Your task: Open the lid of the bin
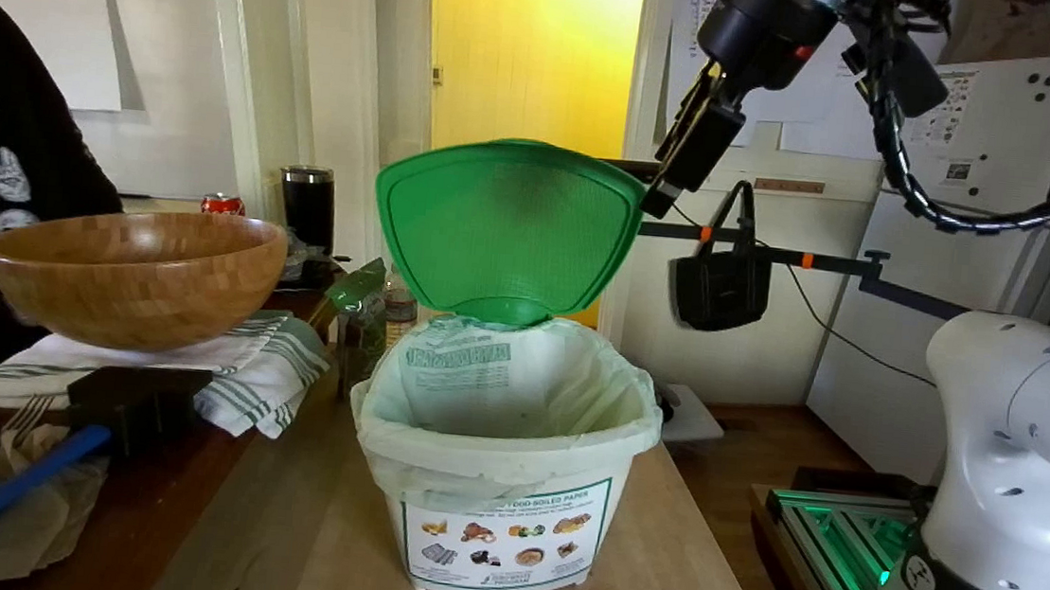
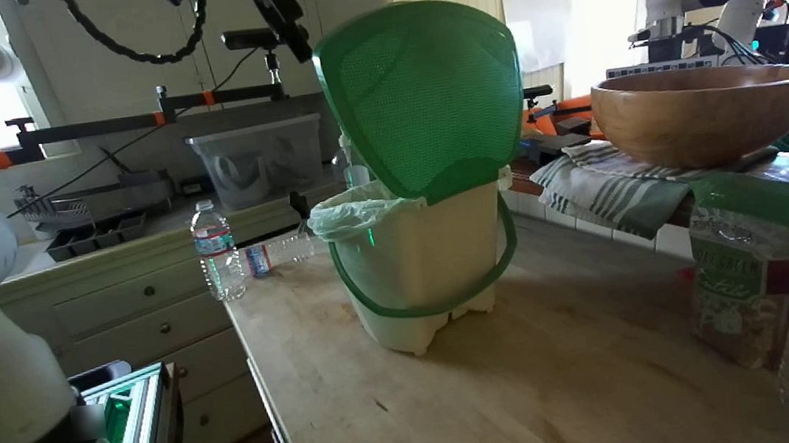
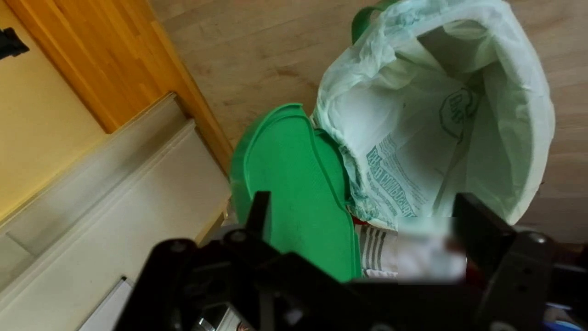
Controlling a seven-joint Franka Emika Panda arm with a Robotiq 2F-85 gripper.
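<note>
The bright green lid (image 1: 506, 236) stands raised and tilted back at the rear of the white bin (image 1: 503, 545); it also stands up in an exterior view (image 2: 425, 99). The bin's mouth is open and its pale green liner (image 3: 413, 119) shows inside in the wrist view. The lid (image 3: 294, 184) lies left of the mouth there. My gripper (image 3: 363, 197) is open, its two dark fingers wide apart with nothing held between them. In both exterior views the fingertips (image 1: 659, 202) are near the lid's upper side edge (image 2: 303, 55); I cannot tell if they touch it.
The bin stands on a wooden counter (image 2: 568, 380). A brown wooden bowl (image 1: 137, 275) sits on a striped towel (image 1: 276, 373) beside it. Water bottles (image 2: 217, 253) and a food bag (image 2: 749, 270) stand on the counter. A black rail (image 1: 794, 258) runs behind.
</note>
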